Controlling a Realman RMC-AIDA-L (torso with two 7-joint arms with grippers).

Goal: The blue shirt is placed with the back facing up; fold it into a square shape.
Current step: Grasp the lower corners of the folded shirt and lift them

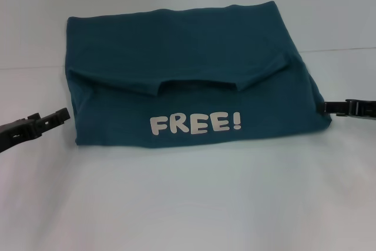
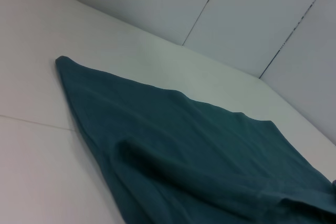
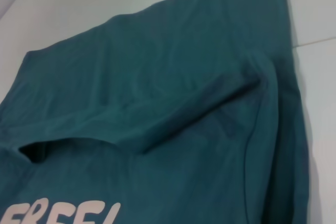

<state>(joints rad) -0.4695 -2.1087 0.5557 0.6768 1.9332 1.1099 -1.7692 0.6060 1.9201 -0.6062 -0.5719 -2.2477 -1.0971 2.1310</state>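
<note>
The left hand (image 1: 59, 114) hovers above the white desk (image 1: 188, 204), just beside the shirt's left edge, holding nothing; whether its fingers are parted I cannot tell. The blue shirt (image 1: 194, 69) lies folded mid-desk, its far layer lapped forward above the off-white "FREE!" lettering (image 1: 195, 124). The right hand (image 1: 330, 107) meets the shirt's right corner; its grip is unclear.

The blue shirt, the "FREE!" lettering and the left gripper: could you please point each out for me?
blue shirt (image 1: 176, 45): head view, plain far panel.
"FREE!" lettering (image 1: 195, 124): head view, middle letters of the print.
left gripper (image 1: 59, 114): head view, its fingertips, beside the shirt's edge.
</note>
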